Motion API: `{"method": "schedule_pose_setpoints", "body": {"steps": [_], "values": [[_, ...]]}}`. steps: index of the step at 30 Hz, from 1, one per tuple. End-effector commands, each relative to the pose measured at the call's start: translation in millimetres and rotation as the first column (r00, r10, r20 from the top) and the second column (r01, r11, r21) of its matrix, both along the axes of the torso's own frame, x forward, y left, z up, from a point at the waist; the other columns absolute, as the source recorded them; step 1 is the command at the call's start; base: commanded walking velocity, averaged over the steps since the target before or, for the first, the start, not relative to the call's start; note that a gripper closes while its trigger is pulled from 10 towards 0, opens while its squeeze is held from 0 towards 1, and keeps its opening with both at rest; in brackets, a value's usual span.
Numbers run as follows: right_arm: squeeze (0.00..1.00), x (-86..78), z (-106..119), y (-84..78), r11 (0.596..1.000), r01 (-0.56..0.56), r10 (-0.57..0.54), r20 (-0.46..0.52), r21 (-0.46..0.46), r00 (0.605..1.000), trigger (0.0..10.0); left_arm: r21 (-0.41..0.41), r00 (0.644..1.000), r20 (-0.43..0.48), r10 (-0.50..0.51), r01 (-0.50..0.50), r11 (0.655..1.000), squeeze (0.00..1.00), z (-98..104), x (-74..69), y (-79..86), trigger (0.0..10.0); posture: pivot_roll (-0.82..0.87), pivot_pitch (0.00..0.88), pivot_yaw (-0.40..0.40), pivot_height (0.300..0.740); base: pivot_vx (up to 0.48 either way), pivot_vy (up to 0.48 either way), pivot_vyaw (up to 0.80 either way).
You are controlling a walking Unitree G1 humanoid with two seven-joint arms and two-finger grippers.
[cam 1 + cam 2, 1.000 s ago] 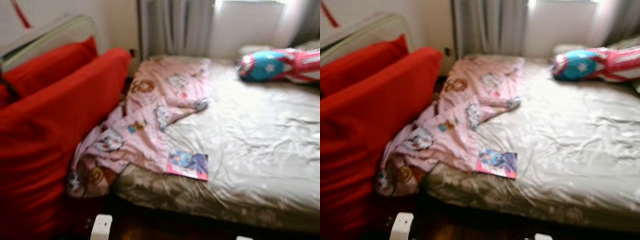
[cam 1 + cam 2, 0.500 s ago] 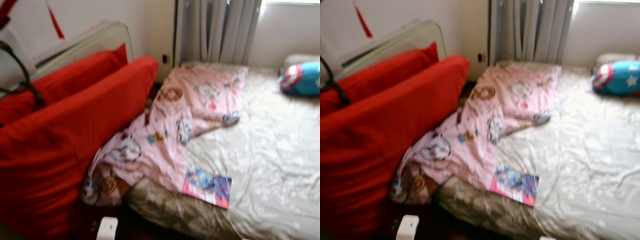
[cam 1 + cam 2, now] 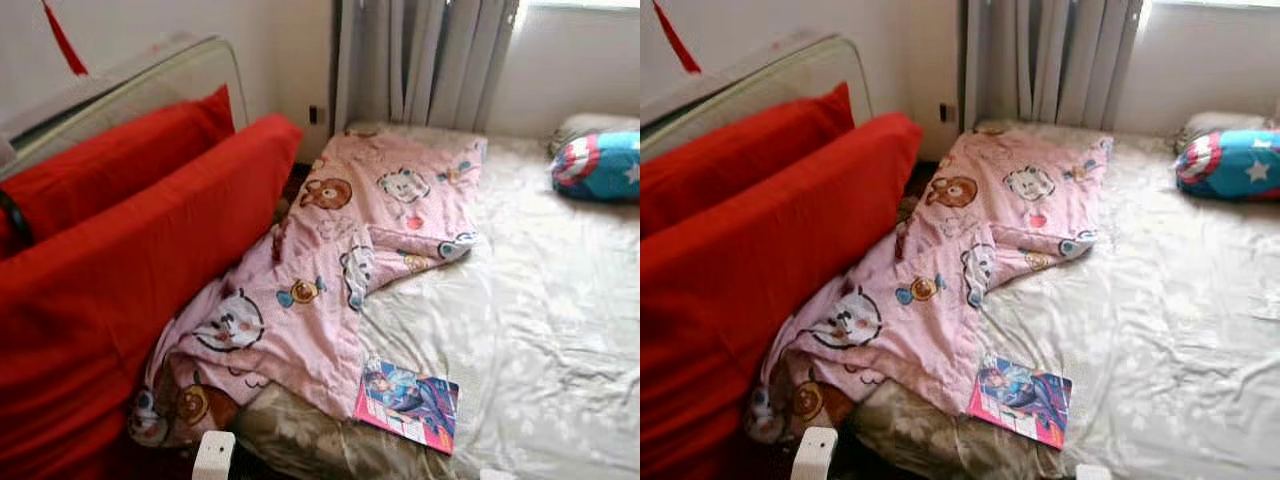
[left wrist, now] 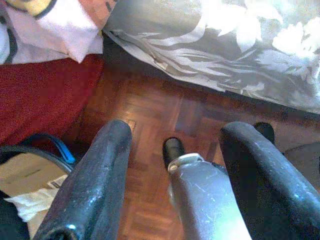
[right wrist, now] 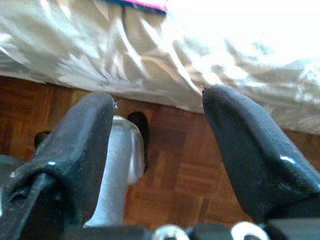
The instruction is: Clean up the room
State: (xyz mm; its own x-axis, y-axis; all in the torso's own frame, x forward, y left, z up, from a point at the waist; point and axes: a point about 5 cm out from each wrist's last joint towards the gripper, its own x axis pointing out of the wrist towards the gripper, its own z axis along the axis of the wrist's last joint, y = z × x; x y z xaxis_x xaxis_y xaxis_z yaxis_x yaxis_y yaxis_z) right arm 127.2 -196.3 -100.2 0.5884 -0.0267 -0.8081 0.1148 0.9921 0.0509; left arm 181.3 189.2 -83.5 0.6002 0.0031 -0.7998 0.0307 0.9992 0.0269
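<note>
From the head, a pink blanket (image 3: 350, 250) sprawls across the bed (image 3: 560, 300), a magazine (image 3: 408, 402) at its near edge. The left end effector (image 4: 172, 165) hangs low over the wood floor (image 4: 150, 125), fingers spread wide. The right end effector (image 5: 157, 135) does likewise, empty, beside the bed's edge.

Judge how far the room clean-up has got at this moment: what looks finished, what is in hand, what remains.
Nothing looks finished. The pink blanket lies crumpled, hanging off the bed edge beside the red cushions, and a magazine sits near the bed's front edge. Nothing is in hand: the left end effector and right end effector hang open over the wooden floor. Straightening the blanket and putting away the magazine remain.
</note>
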Motion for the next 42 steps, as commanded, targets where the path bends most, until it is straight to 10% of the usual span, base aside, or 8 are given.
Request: {"method": "schedule_pose_setpoints", "body": {"steps": [1,10,11,14,30,42], "values": [[0.0,-0.1,0,6.7,0.999,-0.014,0.013,0.025,0.042,1.0,10.0,-0.005,0.999,0.005,0.041,-0.041,0.999,0.0,-2,-5.4,4.8,10.0,-0.04,0.0,0.004,0.74,0.0,0.0,0.0],[0.0,7.6,8,9.1,0.995,0.024,-0.039,0.164,0.092,0.986,10.0,-0.08,0.978,0.127,0.165,-0.155,0.985,0.0,4,-0.9,6.3,10.0,-0.05,0.0,0.005,0.74,0.0,0.0,0.0],[0.0,73.8,36,9.7,0.996,0.005,-0.03,0.307,0.084,0.951,10.0,-0.085,0.966,0.207,0.156,-0.141,0.986,0.0,16,18.9,9.8,10.0,-0.04,0.0,0.003,0.74,0.0,0.0,0.0],[0.0,123.3,69,9.2,0.997,-0.018,-0.019,0.455,0.075,0.89,10.0,-0.108,0.895,0.432,0.116,-0.076,0.991,0.0,58,73.0,15.0,10.0,-0.03,0.0,0.0,0.74,0.0,0.0,0.0],[0.0,129.1,93,-6.6,0.999,-0.034,0.002,0.635,0.037,0.773,10.0,-0.073,0.706,0.708,0.03,0.031,0.997,0.0,92,81.2,-1.2,10.0,0.05,0.0,-0.07,0.74,0.0,0.0,0.0],[0.0,117.9,91,-14.7,1.0,0.017,-0.008,0.647,-0.007,0.763,10.0,-0.093,0.689,0.723,0.05,0.025,0.995,0.0,99,83.7,2.5,10.0,0.01,0.0,-0.048,0.74,0.0,0.0,0.0]]}}
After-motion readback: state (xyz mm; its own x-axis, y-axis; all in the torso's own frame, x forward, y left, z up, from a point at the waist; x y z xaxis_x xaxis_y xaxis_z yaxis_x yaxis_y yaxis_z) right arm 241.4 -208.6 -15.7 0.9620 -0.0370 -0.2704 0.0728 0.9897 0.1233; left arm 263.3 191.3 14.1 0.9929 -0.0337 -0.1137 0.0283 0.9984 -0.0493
